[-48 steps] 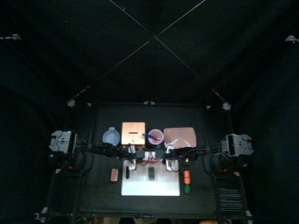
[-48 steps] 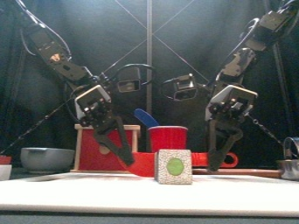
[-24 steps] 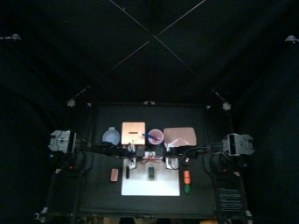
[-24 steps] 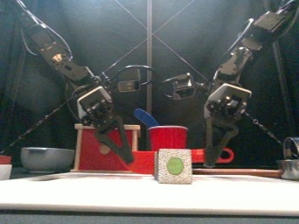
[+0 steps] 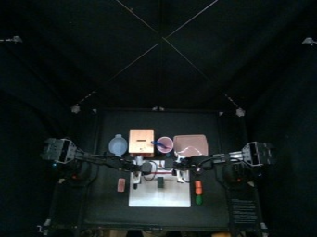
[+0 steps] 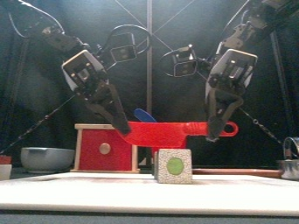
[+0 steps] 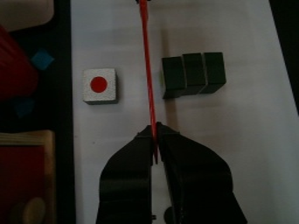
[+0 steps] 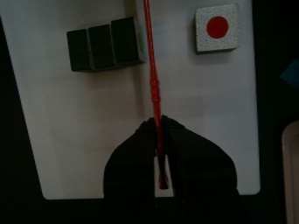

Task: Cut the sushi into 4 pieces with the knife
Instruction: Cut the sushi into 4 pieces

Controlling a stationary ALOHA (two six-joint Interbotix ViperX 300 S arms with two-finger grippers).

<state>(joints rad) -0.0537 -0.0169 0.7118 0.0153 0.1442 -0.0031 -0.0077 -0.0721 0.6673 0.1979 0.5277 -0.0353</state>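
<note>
Top view too far for detail. Wrist views: red knife [image 7: 146, 79] edge-on, thin line, clamped by left gripper [image 7: 155, 140] and right gripper [image 8: 158, 131] over white cutting board [image 7: 251, 131]. Three dark sushi blocks [image 7: 193, 74] joined on board, cut piece [image 7: 101, 85] apart.

White cutting board [image 5: 146, 198] front-centre on the table. Behind it in a row, left to right: blue-grey bowl [image 5: 119, 143], pale wooden box [image 5: 141, 141] with red drawer front [image 6: 103, 150], red cup [image 5: 164, 144] holding a blue toy knife [image 6: 142, 115], flat pink tray [image 5: 192, 143]. Just off the board's left edge: small pinkish toy [image 5: 120, 184]. Just off its right edge: orange-and-green toy [image 5: 198, 191]. Can't tell what either toy is. Metal object [image 6: 291, 166] at far right in the front view, partly out of frame.
</note>
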